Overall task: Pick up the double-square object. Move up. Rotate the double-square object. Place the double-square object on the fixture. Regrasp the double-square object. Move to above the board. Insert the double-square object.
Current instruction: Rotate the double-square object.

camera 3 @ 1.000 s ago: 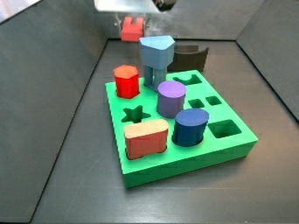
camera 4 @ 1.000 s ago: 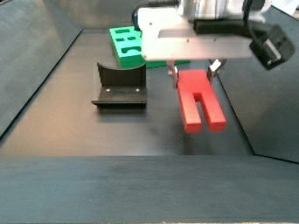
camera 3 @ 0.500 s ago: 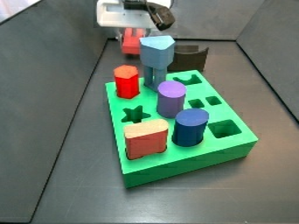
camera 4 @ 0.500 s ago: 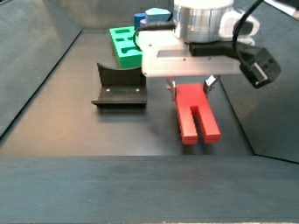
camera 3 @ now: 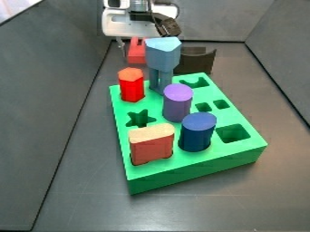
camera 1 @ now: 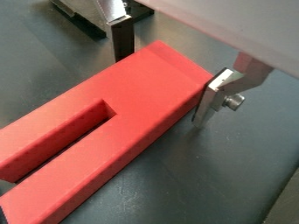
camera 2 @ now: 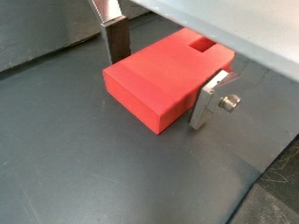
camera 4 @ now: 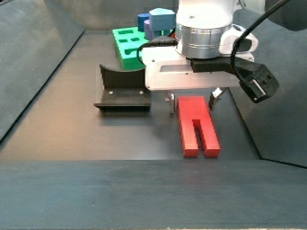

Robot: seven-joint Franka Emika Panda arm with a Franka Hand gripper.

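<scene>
The double-square object (camera 4: 198, 135) is a long red prism with a slot right through one end, making two prongs. It lies level beside the fixture (camera 4: 120, 90), low over the dark floor; whether it touches the floor I cannot tell. My gripper (camera 4: 195, 97) is open around the end nearer the board (camera 4: 124, 40). In both wrist views the fingers (camera 1: 216, 92) (camera 2: 208, 103) stand open at that end's sides, with the object (camera 1: 105, 114) (camera 2: 158, 83) stretching away from the gripper (camera 1: 167, 70) (camera 2: 162, 74). In a side view the gripper (camera 3: 137, 38) and object (camera 3: 137, 51) are behind the green board (camera 3: 194, 170).
The board carries a grey-blue pentagonal peg (camera 3: 162, 59), a short red peg (camera 3: 130, 84), a purple cylinder (camera 3: 179, 101), a dark blue cylinder (camera 3: 198, 133) and a salmon block (camera 3: 151, 145). The fixture (camera 3: 200, 59) stands behind it. Sloping grey walls ring the floor.
The gripper has come down with the red object between its fingers, both dropping together in the two side views. The board, pegs and fixture have not moved.
</scene>
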